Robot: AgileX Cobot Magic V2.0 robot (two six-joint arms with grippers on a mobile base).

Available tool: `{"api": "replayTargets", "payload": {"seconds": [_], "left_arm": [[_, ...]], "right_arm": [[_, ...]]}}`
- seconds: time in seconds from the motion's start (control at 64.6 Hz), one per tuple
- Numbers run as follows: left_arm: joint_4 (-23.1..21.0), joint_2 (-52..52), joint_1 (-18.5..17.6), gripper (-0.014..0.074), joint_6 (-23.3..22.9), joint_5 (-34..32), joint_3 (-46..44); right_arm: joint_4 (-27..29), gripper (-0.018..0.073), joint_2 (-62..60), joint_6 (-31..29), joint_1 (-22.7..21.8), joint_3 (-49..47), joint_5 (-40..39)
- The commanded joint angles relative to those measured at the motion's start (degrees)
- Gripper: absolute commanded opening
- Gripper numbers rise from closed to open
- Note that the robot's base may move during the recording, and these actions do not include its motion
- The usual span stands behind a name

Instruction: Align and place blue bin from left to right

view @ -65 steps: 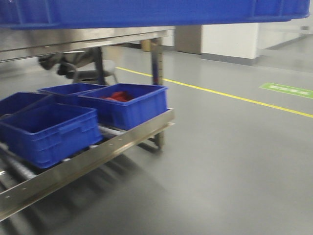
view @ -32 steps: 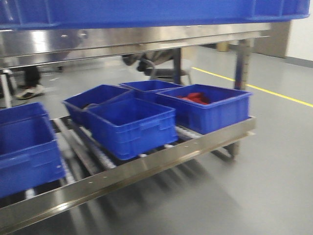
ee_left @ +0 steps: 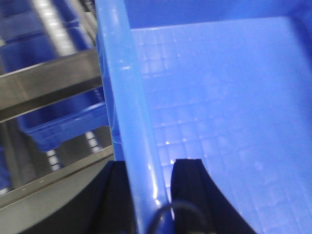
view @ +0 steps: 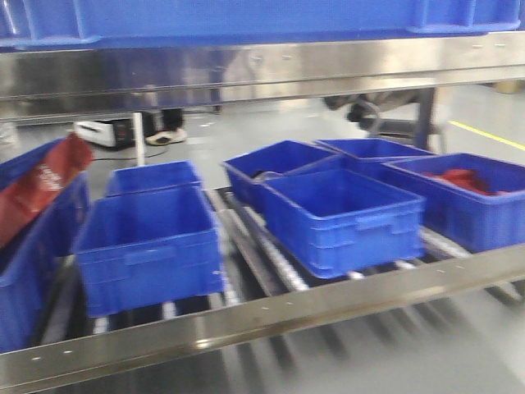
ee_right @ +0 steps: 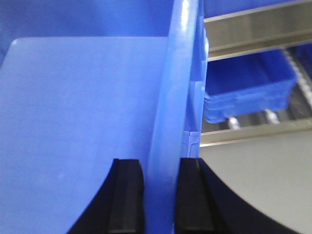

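Blue bin (view: 246,20) across the top edge of the front view, above the steel rack (view: 271,316) carrying smaller bins (view: 340,217), one holding a red item (view: 459,179), possibly cloth. Left gripper (ee_left: 148,195) and right gripper (ee_right: 161,195) each clamped on its rim, bottom centre.

At bottom centre our right gripper (ee_right: 158,168) pinches the upright wall of the blue bin (ee_right: 73,107) between black fingers. Its pale inside fills the left. At right we see a darker bin (ee_right: 248,85) on a steel rack (ee_right: 253,29), with grey floor (ee_right: 263,190) below.
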Motion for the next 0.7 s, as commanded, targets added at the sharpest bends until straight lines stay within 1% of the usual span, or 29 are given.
{"api": "replayTargets", "payload": {"seconds": [0.0,0.681], "left_arm": [[0.51,-1.58,0.2,-0.0111,0.59,-3.93,-0.97],[0.51,-1.58,0.2,-0.0111,0.59,-3.93,-0.97]], "right_arm": [[-0.39,-0.0071,-1.56,-1.21,-0.14,-0.66,-4.68],[-0.39,-0.0071,-1.56,-1.21,-0.14,-0.66,-4.68]]}}
